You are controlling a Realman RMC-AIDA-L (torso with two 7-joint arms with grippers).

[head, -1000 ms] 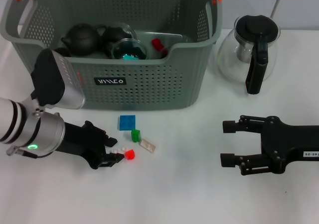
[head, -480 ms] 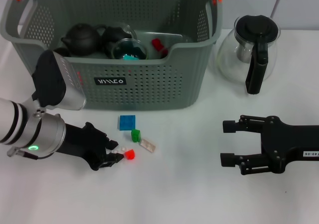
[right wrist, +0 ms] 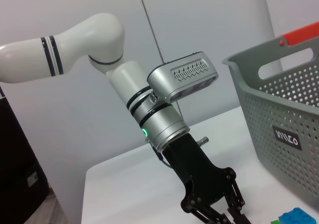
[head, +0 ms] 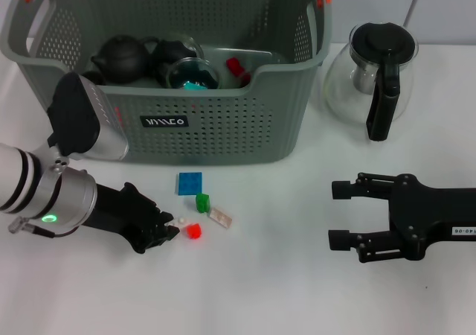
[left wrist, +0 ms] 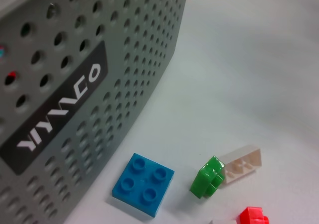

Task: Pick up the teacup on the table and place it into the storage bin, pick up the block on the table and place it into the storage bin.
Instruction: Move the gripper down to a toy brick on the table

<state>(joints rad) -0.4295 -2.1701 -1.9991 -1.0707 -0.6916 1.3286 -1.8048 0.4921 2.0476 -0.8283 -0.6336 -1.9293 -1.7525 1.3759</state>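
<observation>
The left tool (head: pixel 172 231) sits low on the counter (head: pixel 282 290), almost closed beside the small red block (head: pixel 193 231), closing on a small white block. The right tool (head: pixel 341 214) rests open and empty.

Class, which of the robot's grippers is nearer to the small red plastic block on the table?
Left. The left gripper sits right beside the small red plastic block, on the block's left. The right gripper rests far off to the block's right, open.
</observation>
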